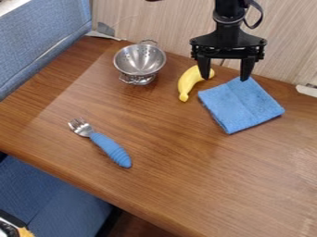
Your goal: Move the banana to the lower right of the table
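At the left side of the camera view, blue padded upholstery [37, 39] borders the wooden worktop [180, 185]. On the worktop's left half lies a fork [110, 149] with a ribbed blue handle, its metal tines pointing to the upper left and the handle's end to the lower right. Farther back and a little to the right, a small metal colander [140, 59] stands upright on its base, its bowl facing up. Next comes the yellow banana [187, 83], near the back edge and right of the middle, its narrow end toward the viewer and its other end curving up to the right. The black gripper [225, 78] hangs open over the back of the worktop, the finger on the left of the view in front of the banana's upper end; whether they touch, I cannot tell. Just right of the banana lies a folded blue cloth [243, 105], near the gripper's other finger.
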`<state>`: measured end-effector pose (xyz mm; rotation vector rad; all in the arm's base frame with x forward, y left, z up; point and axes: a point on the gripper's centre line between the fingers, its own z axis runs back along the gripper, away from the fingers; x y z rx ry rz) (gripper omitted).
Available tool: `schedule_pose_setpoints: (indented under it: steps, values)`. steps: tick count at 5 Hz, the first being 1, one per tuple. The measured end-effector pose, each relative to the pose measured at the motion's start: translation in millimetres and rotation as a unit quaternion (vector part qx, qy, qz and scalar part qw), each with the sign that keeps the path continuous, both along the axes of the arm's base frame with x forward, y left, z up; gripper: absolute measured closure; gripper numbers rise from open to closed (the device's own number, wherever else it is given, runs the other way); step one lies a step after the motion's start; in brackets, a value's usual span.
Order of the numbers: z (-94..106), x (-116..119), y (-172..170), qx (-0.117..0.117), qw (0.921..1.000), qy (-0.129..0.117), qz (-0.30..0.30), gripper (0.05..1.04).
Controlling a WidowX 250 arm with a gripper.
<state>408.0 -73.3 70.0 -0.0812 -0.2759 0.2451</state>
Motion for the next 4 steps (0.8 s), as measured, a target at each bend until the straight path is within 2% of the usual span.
schedule_pose_setpoints:
  steps: [1, 2, 4]
  values:
    - [-15.3, -2.0, 0.4, 0.003, 0.9998, 0.019, 0.001, 0.085]
    - [-15.8, -1.2, 2.0, 0.008, 0.9997, 0.025, 0.001, 0.085]
    - [-5.0, 16.4, 19.2, 0.029, 0.9992, 0.015, 0.024, 0.085]
